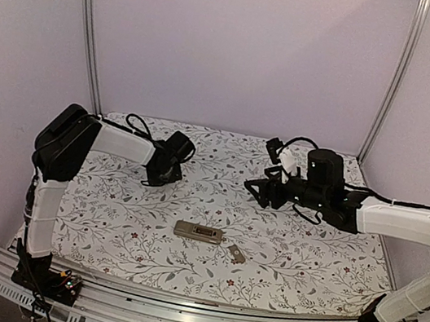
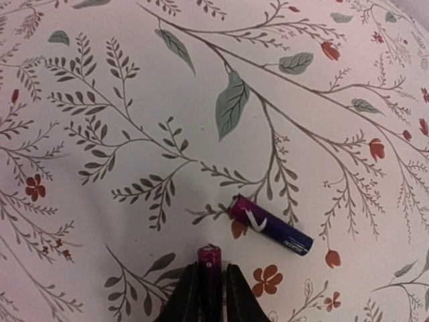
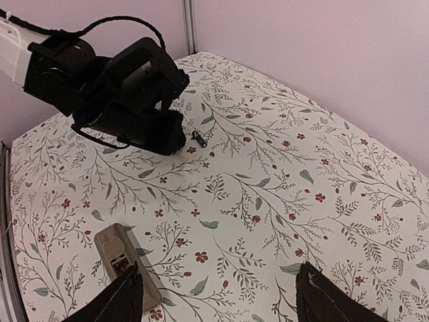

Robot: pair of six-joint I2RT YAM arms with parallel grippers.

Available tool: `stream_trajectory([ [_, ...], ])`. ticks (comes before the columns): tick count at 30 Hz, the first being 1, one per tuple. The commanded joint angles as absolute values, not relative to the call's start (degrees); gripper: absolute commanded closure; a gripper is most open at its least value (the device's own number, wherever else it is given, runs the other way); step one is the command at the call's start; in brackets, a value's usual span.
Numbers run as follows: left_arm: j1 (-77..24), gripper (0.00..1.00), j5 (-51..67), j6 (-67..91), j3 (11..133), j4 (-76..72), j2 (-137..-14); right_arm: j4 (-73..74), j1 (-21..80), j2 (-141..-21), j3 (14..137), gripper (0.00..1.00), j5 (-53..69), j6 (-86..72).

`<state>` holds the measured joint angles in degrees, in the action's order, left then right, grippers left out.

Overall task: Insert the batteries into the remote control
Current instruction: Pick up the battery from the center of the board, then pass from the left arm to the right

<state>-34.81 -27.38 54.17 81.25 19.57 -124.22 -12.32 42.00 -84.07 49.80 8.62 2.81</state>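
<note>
Over the flowered table (image 1: 307,251), our right pincer (image 1: 258,189) hangs beyond the remote control (image 1: 198,232) and to its right, spread wide and holding nothing. Our left pincer (image 2: 210,288), beyond the remote and to its left, is clamped on the held battery (image 2: 209,263). The remote lies back up, its dark recess showing. A small cover piece (image 1: 237,254) lies just right of the remote. The loose battery (image 2: 271,225) lies well beyond the remote, just beside the held one.

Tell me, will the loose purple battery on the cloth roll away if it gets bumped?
Probably yes: the loose battery is a smooth round cylinder lying on its side, so a sideways nudge should roll it. The cloth looks flat, so little would slow it. It looks stiff, not bendy.
</note>
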Motion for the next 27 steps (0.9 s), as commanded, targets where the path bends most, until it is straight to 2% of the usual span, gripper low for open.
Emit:
stream_trajectory([
  [1, -35.07, 0.9, -22.5, 54.73, 76.49, 25.83, -125.36, -13.62, 42.25, -80.7, 47.5, 0.23, 6.57, 3.78],
  [4, -34.98, 1.0, -22.03, 55.04, 74.64, 25.74, -123.68, -13.84, 42.23, -79.45, 46.79, 0.23, 5.74, 4.36],
  [8, -35.28, 1.0, -22.07, 54.52, 72.31, 25.13, -120.46, -13.72, 42.21, -78.52, 46.76, 0.22, 6.07, 4.76],
  [12, -38.39, 1.0, -27.32, 48.59, 68.76, 20.82, -112.89, -13.54, 42.19, -77.01, 46.59, 0.21, 7.21, 4.41],
  [21, -49.22, 1.0, -29.01, 21.05, 51.68, -14.13, -85.58, -14.01, 41.05, -71.72, 49.83, 0.15, 20.94, 3.36],
  [24, -51.79, 1.0, -25.09, 11.75, 47.91, -24.28, -77.55, -15.19, 40.97, -69.59, 50.18, 0.14, 23.09, 3.08],
  [27, -52.41, 1.0, -14.94, 6.08, 44.74, -29.87, -72.48, -17.82, 40.96, -68.43, 49.9, 0.11, 26.37, 1.89],
])
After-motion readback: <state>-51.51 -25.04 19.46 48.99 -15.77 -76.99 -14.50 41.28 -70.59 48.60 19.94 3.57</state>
